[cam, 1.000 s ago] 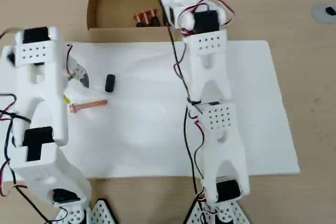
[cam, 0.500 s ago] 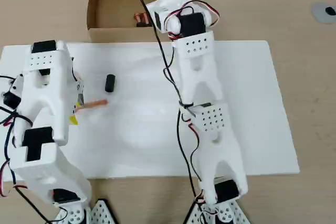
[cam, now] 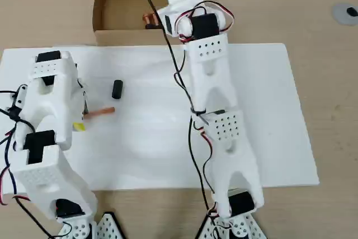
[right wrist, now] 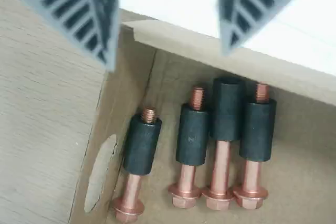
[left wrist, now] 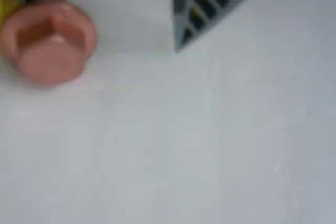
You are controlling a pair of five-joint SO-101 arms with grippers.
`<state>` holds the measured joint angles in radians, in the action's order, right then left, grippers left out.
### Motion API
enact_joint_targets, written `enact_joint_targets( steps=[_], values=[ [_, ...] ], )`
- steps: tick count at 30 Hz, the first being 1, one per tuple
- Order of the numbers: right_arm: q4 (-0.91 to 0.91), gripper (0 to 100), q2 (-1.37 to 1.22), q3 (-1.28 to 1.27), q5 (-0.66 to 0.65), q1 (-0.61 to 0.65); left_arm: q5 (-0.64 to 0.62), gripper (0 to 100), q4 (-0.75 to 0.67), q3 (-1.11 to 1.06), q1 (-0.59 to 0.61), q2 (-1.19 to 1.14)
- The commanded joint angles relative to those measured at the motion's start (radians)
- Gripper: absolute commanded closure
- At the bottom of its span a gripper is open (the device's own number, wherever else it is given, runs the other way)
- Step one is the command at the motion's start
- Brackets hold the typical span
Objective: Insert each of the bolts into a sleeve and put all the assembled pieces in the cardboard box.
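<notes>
Bolt (cam: pixel 100 112), copper-coloured and without a sleeve, lies on the white sheet (cam: pixel 268 110) that covers the table (cam: pixel 330 93). Its hex head sits between the jaws of the left gripper (left wrist: pixel 100 24), which stand apart, one close beside the head and the other well clear. A black sleeve (cam: pixel 117 89) lies near the bolt, not touching it. The right gripper (right wrist: pixel 167 51) hangs over the cardboard box (cam: pixel 98 9), jaws apart and holding nothing. Below it, four assembled pieces (right wrist: pixel 191 135) lie side by side in the box.
</notes>
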<state>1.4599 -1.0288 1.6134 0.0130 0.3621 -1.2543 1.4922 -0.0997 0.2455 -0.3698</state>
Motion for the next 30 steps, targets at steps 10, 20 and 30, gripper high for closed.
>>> enact_joint_targets(
  steps=[10,20,30],
  values=[
    [0.003,83.4,0.015,0.054,0.005,0.022,0.094,99,0.163,0.213,0.028,-0.073],
    [0.003,83.4,0.015,0.054,0.005,0.019,0.373,99,0.262,0.434,0.035,-0.068],
    [0.129,83.5,0.122,0.053,0.1,0.079,1.105,99,0.261,0.618,0.103,0.219]
  ],
)
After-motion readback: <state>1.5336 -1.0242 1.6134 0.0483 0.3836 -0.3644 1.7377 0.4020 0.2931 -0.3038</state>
